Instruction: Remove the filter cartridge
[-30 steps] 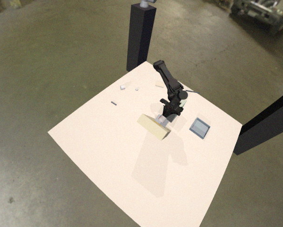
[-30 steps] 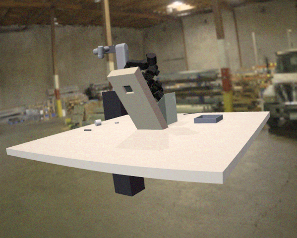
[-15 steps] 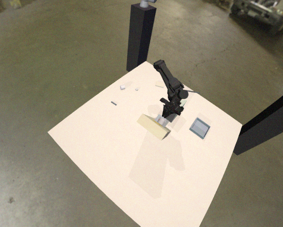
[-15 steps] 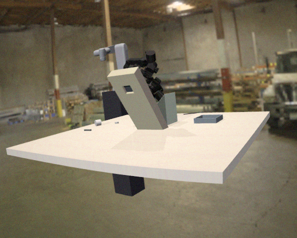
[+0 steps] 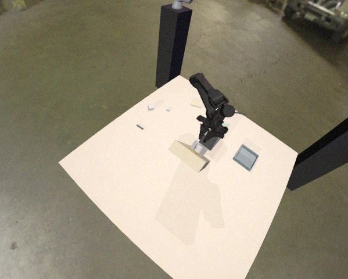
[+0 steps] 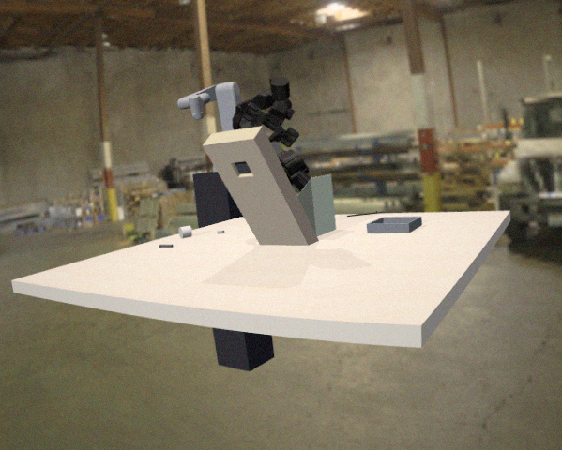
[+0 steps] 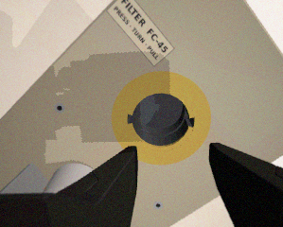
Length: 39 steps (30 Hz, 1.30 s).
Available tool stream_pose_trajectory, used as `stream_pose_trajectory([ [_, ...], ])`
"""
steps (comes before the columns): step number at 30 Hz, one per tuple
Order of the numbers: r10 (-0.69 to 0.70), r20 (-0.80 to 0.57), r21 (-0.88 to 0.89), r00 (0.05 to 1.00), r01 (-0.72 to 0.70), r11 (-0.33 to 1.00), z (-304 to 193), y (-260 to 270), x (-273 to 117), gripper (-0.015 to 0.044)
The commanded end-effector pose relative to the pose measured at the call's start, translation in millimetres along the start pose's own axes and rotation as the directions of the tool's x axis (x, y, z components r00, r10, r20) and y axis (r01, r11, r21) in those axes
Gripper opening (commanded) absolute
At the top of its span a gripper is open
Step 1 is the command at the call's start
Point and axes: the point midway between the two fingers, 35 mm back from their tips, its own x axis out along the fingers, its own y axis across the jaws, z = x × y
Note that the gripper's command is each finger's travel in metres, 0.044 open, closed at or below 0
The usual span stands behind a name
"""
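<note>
Filter cartridge (image 5: 198, 147) (image 7: 69, 173) is outside its socket (image 7: 160, 118) in the service panel (image 5: 187, 156) (image 6: 271, 203) (image 7: 240, 71), left of the partly open, empty end effector (image 5: 204, 140) (image 6: 300, 185) (image 7: 172, 153) in the wrist view, so regrasping probably requires leftward alignment.

The wrist view's top edge cuts off the filter label (image 7: 142, 32)

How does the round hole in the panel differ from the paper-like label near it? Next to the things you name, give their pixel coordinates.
The hole (image 7: 161, 120) is round, with a small notch on either side, while the label (image 7: 141, 32) is a slim rectangle. The hole is dark inside and sinks into the panel; the label is pale, lies flat and carries printed words. A yellow ring (image 7: 123, 118) surrounds the hole, but none surrounds the label. Both are on the same face of the panel (image 7: 221, 61).
</note>
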Motion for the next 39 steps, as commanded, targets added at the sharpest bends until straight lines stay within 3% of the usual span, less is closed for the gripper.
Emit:
stream_pose_trajectory([
  [1, -0.008, 0.01, 0.022, 1.0, 0.008, 1.0, 17, -21, -17, 0.025],
  [6, -0.011, 0.01, 0.024, 1.0, 0.01, 1.0, 32, -42, -39, 0.0382],
  [9, 0.03, -0.015, 0.127, 0.999, -0.028, 0.992, 24, -30, -32, 0.0305],
  [14, 0.172, -0.117, 0.479, 0.978, -0.096, 0.873, -6, 12, -11, 0.0305],
  [20, 0.316, -0.248, 0.781, 0.916, -0.004, 0.625, -45, 55, 2, 0.0305],
  [39, 0.322, -0.25, 0.788, 0.913, -0.001, 0.615, -50, 63, 21, 0.0305],
])
